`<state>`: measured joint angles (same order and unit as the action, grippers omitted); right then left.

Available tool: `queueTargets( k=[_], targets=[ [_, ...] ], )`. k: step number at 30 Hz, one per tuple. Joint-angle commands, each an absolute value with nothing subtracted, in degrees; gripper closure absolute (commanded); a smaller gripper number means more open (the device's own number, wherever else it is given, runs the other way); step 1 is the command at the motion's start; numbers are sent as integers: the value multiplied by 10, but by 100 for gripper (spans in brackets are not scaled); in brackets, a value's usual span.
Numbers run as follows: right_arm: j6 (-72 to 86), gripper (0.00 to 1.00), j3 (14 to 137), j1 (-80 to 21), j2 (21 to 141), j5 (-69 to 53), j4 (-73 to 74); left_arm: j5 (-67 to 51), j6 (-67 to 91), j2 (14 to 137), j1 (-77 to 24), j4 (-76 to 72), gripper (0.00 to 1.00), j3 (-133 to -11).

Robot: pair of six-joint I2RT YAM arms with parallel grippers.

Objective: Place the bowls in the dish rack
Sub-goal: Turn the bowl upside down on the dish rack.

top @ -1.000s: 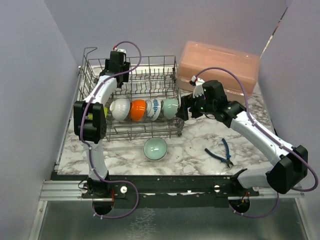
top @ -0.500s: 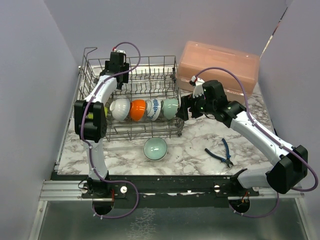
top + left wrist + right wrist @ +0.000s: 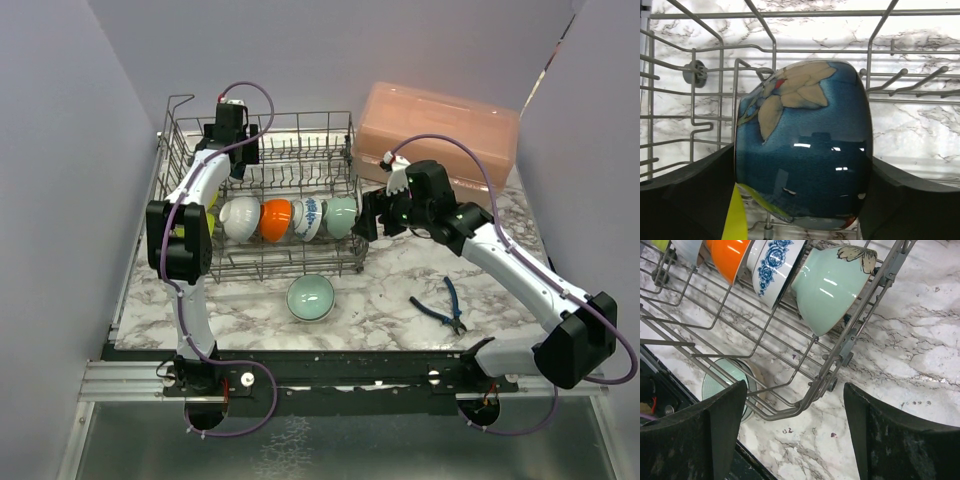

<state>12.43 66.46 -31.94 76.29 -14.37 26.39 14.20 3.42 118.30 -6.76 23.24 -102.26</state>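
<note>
Dish rack (image 3: 290,268), bowls on edge
White bowl (image 3: 240,218), orange bowl (image 3: 276,219), blue-patterned bowl (image 3: 310,219), teal bowl (image 3: 341,216) in a row; dark blue bowl (image 3: 802,145) farther back.

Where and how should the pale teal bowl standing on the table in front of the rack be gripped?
By the rim, coming straight down from above. The teal bowl sits upright, mouth up, apart from the rack, so one finger can go inside and one outside its thin wall. Its rounded outside would probably slip in a side grip.

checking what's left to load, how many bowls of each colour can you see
pale teal bowls: 2
orange bowl: 1
white bowl: 1
blue-patterned white bowl: 1
dark blue bowl: 1
lime-yellow bowl: 1
total: 7
</note>
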Motion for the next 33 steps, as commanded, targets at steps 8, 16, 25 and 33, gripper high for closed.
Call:
queueTargets(
  k=[8,16,25,33],
  targets=[
    [127,8,636,-324,701,-130,248,112,77,1128,-67,248,1,-1037],
    [131,7,632,-324,692,-137,249,128,78,1087,-66,248,1,-1032],
    [144,7,626,-324,682,-151,242,47,73,1039,-66,247,1,-1009],
    [164,7,608,-323,666,-172,236,-75,111,974,-66,240,1,-963]
  ],
)
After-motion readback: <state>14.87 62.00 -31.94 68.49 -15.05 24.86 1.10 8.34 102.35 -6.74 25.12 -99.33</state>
